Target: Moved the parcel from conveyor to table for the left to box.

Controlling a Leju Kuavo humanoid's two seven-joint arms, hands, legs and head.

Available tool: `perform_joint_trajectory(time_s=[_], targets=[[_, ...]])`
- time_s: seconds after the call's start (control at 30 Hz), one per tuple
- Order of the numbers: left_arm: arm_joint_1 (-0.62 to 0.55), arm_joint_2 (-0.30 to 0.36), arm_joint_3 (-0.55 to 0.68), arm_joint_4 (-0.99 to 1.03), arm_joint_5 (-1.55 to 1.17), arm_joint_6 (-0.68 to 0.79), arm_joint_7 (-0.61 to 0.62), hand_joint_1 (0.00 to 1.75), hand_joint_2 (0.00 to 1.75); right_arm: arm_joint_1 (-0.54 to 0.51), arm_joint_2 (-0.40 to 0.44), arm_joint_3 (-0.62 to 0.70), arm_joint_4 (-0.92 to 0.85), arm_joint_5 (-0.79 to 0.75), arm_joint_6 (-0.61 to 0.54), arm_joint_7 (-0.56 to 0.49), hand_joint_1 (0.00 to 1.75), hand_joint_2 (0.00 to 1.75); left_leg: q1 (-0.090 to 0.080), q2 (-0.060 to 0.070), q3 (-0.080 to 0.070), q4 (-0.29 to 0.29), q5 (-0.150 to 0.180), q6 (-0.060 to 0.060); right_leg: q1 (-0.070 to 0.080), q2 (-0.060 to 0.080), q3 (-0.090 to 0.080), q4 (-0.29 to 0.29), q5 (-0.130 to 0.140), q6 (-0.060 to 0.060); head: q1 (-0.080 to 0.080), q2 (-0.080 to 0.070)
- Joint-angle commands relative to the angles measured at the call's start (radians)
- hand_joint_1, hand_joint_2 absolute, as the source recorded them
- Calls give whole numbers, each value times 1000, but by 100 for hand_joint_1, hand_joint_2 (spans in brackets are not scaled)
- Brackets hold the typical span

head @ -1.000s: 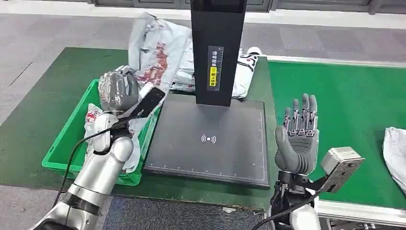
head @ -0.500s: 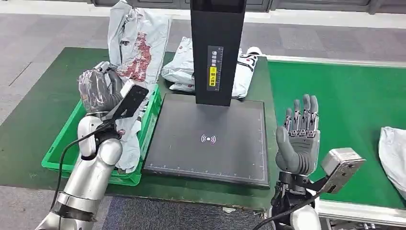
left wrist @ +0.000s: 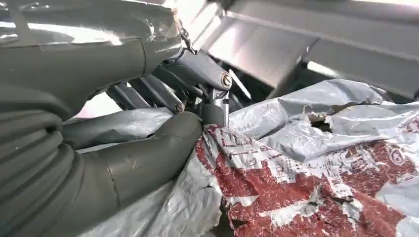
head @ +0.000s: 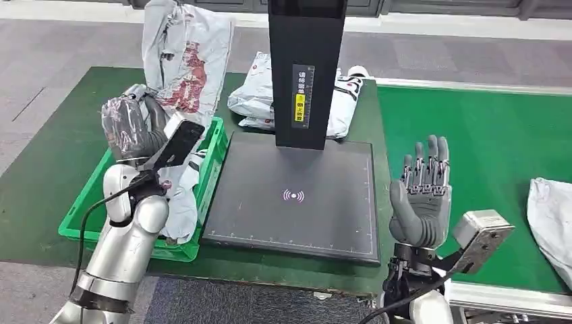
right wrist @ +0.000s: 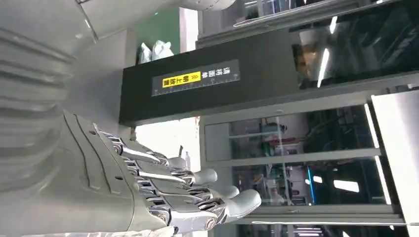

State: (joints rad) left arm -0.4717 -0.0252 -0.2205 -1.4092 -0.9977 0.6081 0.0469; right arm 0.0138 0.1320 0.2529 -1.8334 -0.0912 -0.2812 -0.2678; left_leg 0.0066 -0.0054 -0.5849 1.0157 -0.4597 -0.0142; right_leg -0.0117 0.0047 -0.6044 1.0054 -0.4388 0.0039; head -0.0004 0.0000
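Left robot hand (head: 131, 125) grips the lower part of a grey parcel with red print (head: 182, 64), thumb and fingers (left wrist: 148, 94) closed on the crumpled plastic; since half a second ago it has carried the parcel a little farther to the left and slightly higher. From that robot hand the parcel rises upright, with the green box (head: 88, 202) directly below it. Right robot hand (head: 421, 196) stands upright and holds nothing, fingers spread wide, much where it was a second ago. Between the two robot hands lies the black scanner plate (head: 297, 196) on the green surface (head: 47, 155), with the black scanner column (head: 307, 67) rising from its far edge. Behind that column lies a second grey parcel (head: 260, 98). Well to the right of the right robot hand, a third grey parcel (head: 550, 219) rests on the green conveyor (head: 485, 128) and has slid nearer than before.
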Motion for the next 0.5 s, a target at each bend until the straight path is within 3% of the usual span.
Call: perform_joint_trajectory(time_s=[0.03,0.07,0.1,0.13,0.17,0.2,0.23,0.27,0.3,0.37,0.43,0.47,0.5], targets=[[24,41,170,-77,-389,47,116,175,175,4,-63,-1,38,-22,-20,-1,0,175,1,3,3,-2,-1,0,1,3,2,-3,1,0,0,0],[23,51,188,-68,-433,9,143,175,175,5,-65,-1,39,-24,-24,-1,0,175,0,3,2,-1,-1,0,0,3,1,-1,0,0,0,0],[-47,284,-56,155,-573,-269,100,175,175,13,-86,2,47,-68,55,7,0,175,0,4,3,-2,0,0,1,3,2,-2,1,-1,0,0],[-71,254,-199,435,-573,-646,125,175,175,29,-81,-21,54,-70,83,-8,0,175,0,2,2,-2,0,0,1,1,2,-1,0,-1,0,0],[-129,211,-213,701,-572,-849,113,175,175,32,-73,-38,63,-73,110,-15,0,175,1,1,3,-3,1,0,1,1,3,-2,1,-1,0,0],[-161,191,-230,850,-572,-765,112,175,175,37,-66,-50,62,-69,126,-17,0,175,1,2,4,-3,1,0,1,1,3,-3,1,-1,1,0],[-167,188,-234,885,-570,-753,100,175,175,37,-62,-56,65,-67,134,-15,0,175,-1,-9,9,-8,4,0,-1,-10,11,-6,-1,-1,0,0],[-167,187,-235,886,-570,-752,100,175,175,33,-60,-56,64,-67,134,-15,0,175,-1,-12,12,-11,6,0,-1,-13,12,-10,-1,-1,0,0],[-151,203,-240,849,-563,-787,83,175,175,32,-55,-59,66,-64,143,-6,0,175,-2,-6,10,-7,2,-1,-1,-7,7,-6,-3,-1,0,0],[-108,231,-239,752,-561,-852,86,175,175,39,-47,-62,60,-56,154,0,0,175,-1,1,11,-7,-1,-1,-1,-1,12,-4,-2,-1,0,0],[-77,246,-230,685,-561,-889,90,175,175,47,-39,-67,49,-51,159,5,0,175,0,14,9,-4,-3,-4,2,13,2,-2,3,-5,-1,0],[-64,251,-228,659,-564,-906,90,175,175,48,-36,-70,46,-49,163,8,0,175,1,13,12,-8,1,-4,3,12,7,-7,6,-4,11,0],[-53,254,-228,645,-564,-907,90,175,175,52,-33,-72,43,-47,165,9,0,175,1,15,12,-6,-1,-5,0,15,7,-2,4,-6,9,0]])
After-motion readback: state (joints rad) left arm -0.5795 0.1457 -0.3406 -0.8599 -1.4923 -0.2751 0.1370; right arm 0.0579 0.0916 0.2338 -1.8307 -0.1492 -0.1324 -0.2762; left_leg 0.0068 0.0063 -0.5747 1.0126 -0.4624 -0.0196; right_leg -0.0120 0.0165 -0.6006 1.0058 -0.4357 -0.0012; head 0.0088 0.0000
